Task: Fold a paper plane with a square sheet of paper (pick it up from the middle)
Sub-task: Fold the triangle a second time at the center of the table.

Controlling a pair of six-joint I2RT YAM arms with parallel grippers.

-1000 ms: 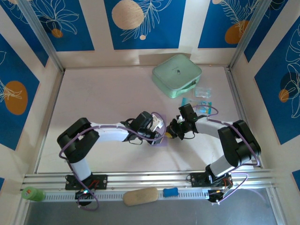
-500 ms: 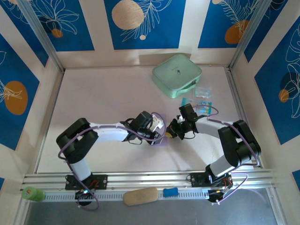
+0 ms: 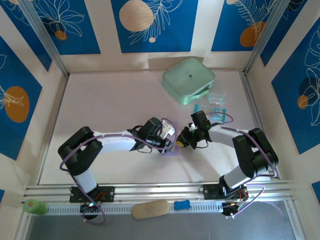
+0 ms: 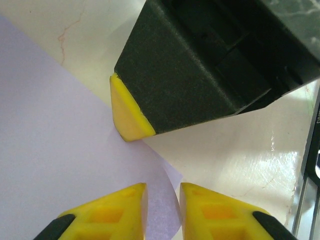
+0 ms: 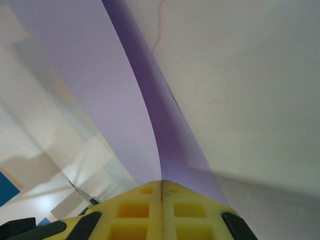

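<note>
On the pale table, the thin lavender-purple square sheet of paper lies just off centre, toward 5 o'clock. My right gripper is clenched on its upcurled edge. My left gripper hovers over a corner, jaws slightly parted, grasping nothing.

No legible text or markings

Beyond my right pincer, well apart toward the far wall, the mint-green case lies flat on the pale table; nearer it, small blue packets; behind it, past the metal rail, a tan oblong pad and a small blue piece; far behind my left pincer, a green cylinder.
</note>
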